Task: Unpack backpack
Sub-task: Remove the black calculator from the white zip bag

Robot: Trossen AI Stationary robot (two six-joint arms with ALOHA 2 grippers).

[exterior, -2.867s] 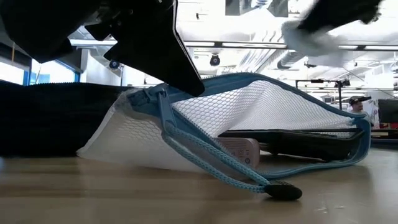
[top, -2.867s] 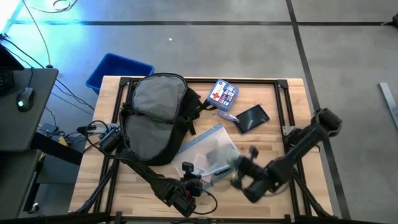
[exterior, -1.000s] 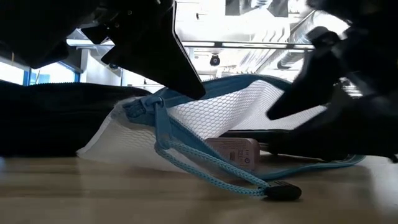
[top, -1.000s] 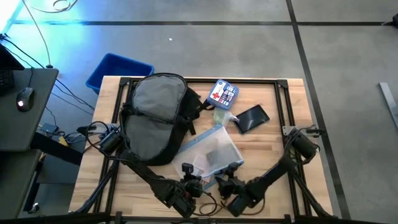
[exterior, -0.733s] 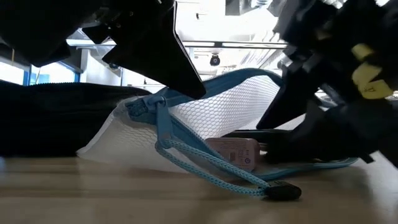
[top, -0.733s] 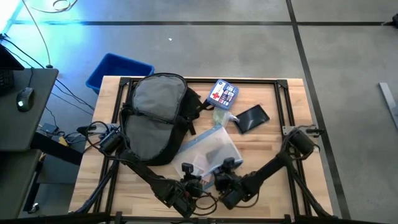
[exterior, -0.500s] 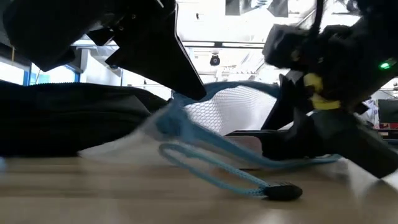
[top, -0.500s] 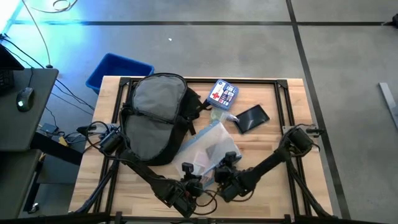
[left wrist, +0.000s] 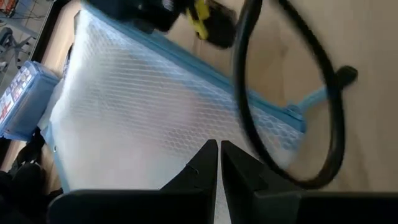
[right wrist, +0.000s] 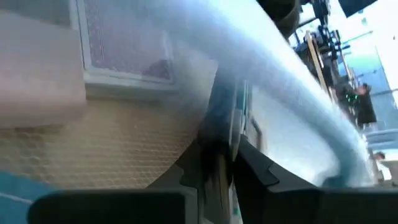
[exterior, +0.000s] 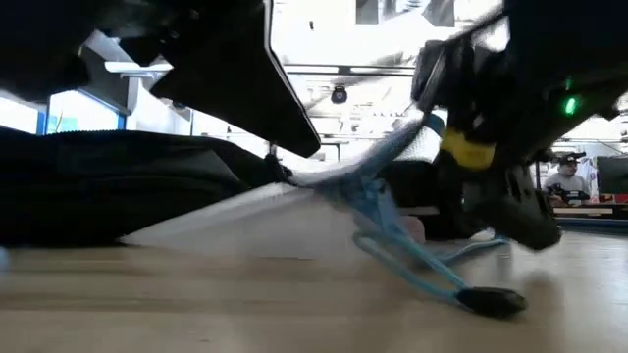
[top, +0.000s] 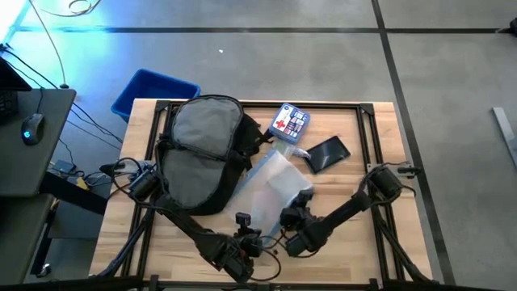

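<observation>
While the left gripper (top: 242, 220) sits at the table's (top: 380, 242) 6 o'clock edge, fingers together with nothing between them, the right gripper (top: 297, 200) beside it pinches a dark flat object inside the mesh pouch (top: 271, 182). Farther back, at 10 o'clock, lies the backpack (top: 198, 149).

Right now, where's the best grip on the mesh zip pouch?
Probably the blue zipper edge of the mesh zip pouch, near the table's front, where the right gripper sits. That edge is stiffer than the limp mesh. Come in low from the front. The left gripper waits nearby, jaws shut.
</observation>
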